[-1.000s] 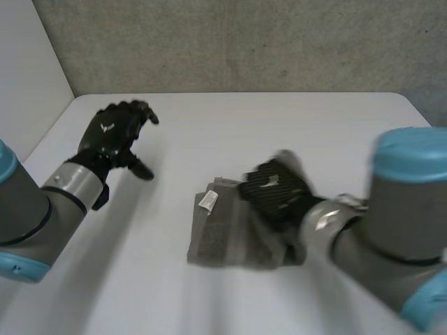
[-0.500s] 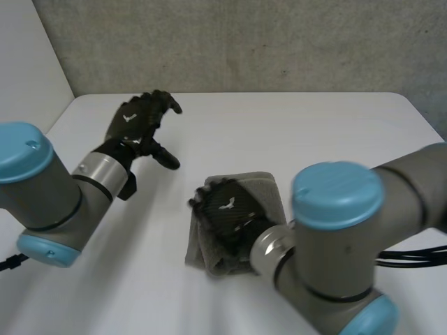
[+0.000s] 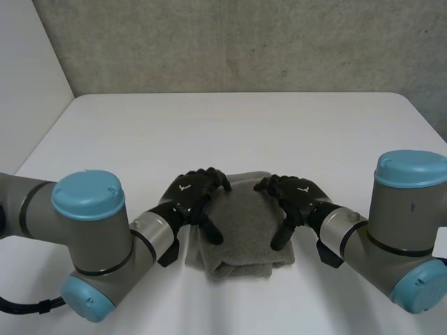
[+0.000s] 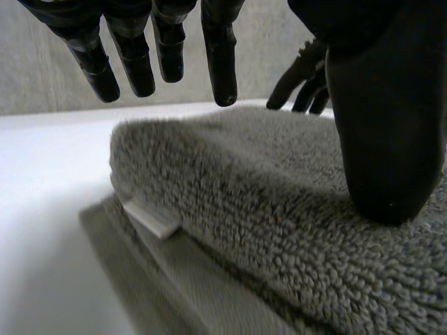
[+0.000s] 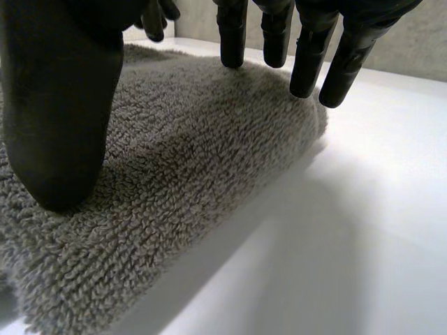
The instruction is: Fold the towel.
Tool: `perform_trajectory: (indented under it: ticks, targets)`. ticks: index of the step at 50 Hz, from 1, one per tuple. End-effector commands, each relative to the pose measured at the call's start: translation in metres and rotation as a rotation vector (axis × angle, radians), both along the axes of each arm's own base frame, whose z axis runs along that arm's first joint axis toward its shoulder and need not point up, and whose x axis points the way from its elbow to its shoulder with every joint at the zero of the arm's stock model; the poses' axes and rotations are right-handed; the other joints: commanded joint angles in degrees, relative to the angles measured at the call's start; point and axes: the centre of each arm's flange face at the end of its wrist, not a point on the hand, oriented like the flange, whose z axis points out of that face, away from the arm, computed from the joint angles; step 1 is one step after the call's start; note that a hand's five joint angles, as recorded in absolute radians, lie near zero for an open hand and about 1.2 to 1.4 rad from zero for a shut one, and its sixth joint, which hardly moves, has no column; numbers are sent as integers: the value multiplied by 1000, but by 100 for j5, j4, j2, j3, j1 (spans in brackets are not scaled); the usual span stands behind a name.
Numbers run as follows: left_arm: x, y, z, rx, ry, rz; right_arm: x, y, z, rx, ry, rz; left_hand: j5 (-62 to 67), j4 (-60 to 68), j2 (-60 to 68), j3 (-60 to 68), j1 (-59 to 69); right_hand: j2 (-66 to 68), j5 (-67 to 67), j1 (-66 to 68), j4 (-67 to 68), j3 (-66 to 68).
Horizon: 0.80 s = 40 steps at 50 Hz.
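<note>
Presently the grey terry-cloth towel (image 3: 241, 223) lies folded thick on the white table (image 3: 209, 125), left hand (image 3: 190, 197) at the towel's left edge, right hand (image 3: 297, 195) at its right, thumbs resting on it, fingers relaxed, gripping nothing: likely final flattening, next lift both clear.

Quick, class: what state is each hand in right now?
Left hand: open, thumb resting on the towel, holding nothing.
Right hand: open, thumb on the towel, holding nothing.
</note>
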Motion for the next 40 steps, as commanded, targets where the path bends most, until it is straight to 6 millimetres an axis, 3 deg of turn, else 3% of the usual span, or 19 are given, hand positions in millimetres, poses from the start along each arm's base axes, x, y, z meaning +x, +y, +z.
perform_trajectory:
  ticks: [1,8,13,14,15,16,18,19,20,21,22,23,25,26,27,28,29,35,40]
  targets:
    - [1,-2,-12,21,-20,14,3,2,-12,5,27,12,-263,-427,-353,-436,-434,-419,-350,-336,-495,-437]
    - [1,-4,-8,13,-17,18,3,1,-11,-9,33,12,-280,-444,-369,-453,-451,-419,-350,-336,-495,-437]
    - [3,-5,7,-7,-3,25,3,-3,9,-62,19,-6,-280,-444,-370,-453,-451,-419,-350,-336,-495,-437]
    - [3,-5,7,-7,-3,25,3,-4,22,-98,5,-14,-280,-444,-370,-453,-451,-419,-350,-336,-495,-437]
    - [4,-6,17,-23,4,32,2,-4,36,-135,-10,-24,-280,-444,-370,-453,-451,-419,-350,-336,-495,-437]
    - [6,-7,26,-40,12,47,2,-4,36,-135,-11,-24,-280,-444,-370,-453,-451,-419,-350,-336,-495,-437]
    - [7,-9,36,-64,22,68,0,-5,64,-213,-40,-51,-280,-444,-370,-453,-451,-419,-350,-336,-495,-437]
    - [8,-12,49,-95,35,92,0,-5,64,-213,-40,-51,-280,-444,-370,-453,-451,-419,-350,-336,-495,-437]
    - [8,-12,49,-95,35,93,-1,-5,81,-257,-57,-73,-280,-444,-370,-453,-451,-419,-350,-336,-495,-437]
    - [11,-16,65,-127,50,123,-1,-5,81,-257,-57,-74,-280,-444,-370,-453,-451,-419,-350,-336,-495,-437]
    - [15,-19,82,-152,60,147,-4,-5,96,-295,-65,-103,-280,-444,-370,-453,-451,-419,-350,-336,-495,-437]
    - [15,-19,82,-152,60,147,-8,-5,114,-334,-77,-135,-280,-444,-370,-453,-451,-419,-350,-336,-495,-437]
    - [18,-18,99,-170,69,159,-11,-4,132,-368,-86,-166,-280,-444,-370,-453,-451,-419,-350,-336,-495,-437]
    - [20,-18,115,-183,79,166,-15,-2,147,-394,-93,-195,-280,-444,-370,-453,-451,-419,-350,-336,-495,-437]
    - [23,-16,132,-193,85,171,-15,-2,147,-394,-93,-196,-280,-444,-370,-453,-451,-419,-350,-336,-495,-437]
    - [23,-16,132,-193,85,171,-18,-1,161,-418,-101,-221,-280,-444,-370,-453,-451,-419,-350,-336,-495,-437]
    - [25,-14,147,-197,87,175,-22,1,172,-436,-106,-246,-280,-444,-370,-453,-451,-419,-350,-336,-495,-437]
    - [39,-10,192,-194,83,212,-31,5,187,-453,-99,-309,-280,-444,-370,-453,-451,-419,-350,-336,-495,-437]
    - [51,-8,204,-173,66,257,-37,7,192,-470,-83,-336,-280,-444,-370,-453,-451,-419,-350,-336,-495,-437]
